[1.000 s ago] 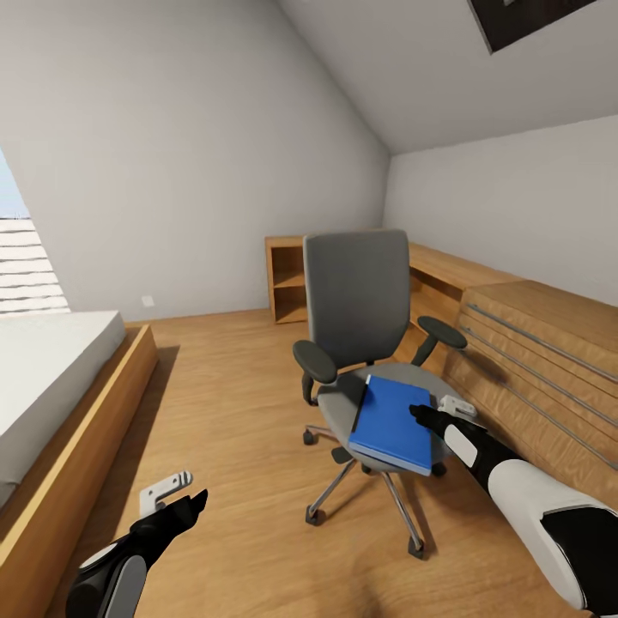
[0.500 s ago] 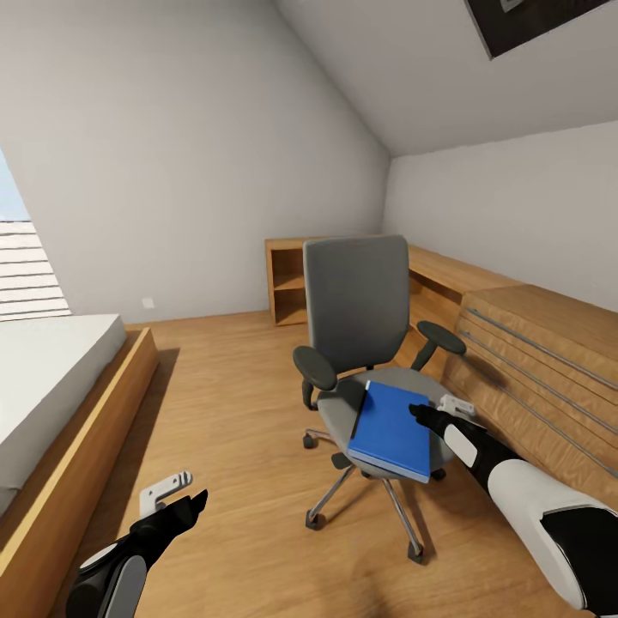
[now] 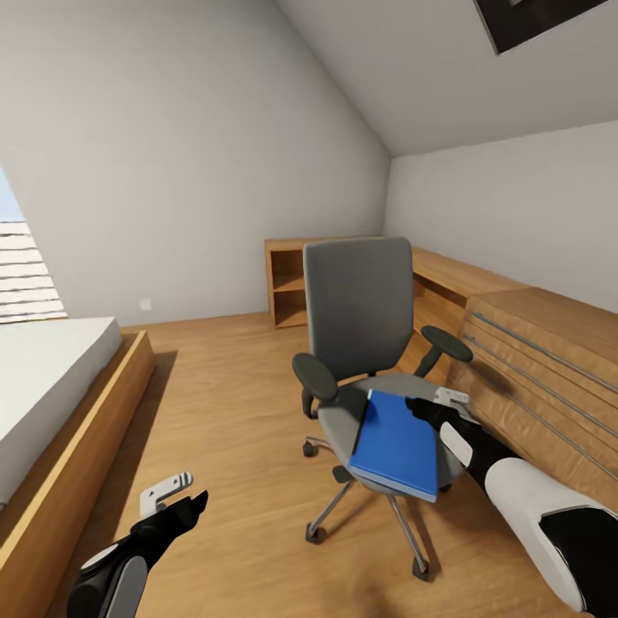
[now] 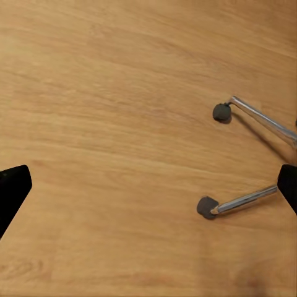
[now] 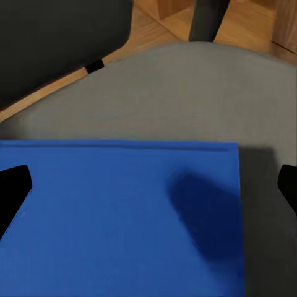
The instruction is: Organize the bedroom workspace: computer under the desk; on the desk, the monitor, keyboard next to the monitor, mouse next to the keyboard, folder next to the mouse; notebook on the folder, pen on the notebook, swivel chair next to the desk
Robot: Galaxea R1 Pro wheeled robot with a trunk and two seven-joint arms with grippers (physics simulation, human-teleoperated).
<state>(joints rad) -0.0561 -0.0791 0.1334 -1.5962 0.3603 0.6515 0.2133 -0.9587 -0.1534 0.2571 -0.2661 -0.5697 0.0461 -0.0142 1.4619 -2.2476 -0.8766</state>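
Resting flat blue folder (image 3: 395, 445), grey padded swivel chair (image 3: 360, 343)

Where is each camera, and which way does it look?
Head view: from the robot's head, down over the grey swivel chair, the flat blue folder, and both arms.
Left wrist view: by the left claw, facing the wooden floor and chair legs.
Right wrist view: by the right claw, facing the folder.
Head and right wrist views share folder and chair seat.
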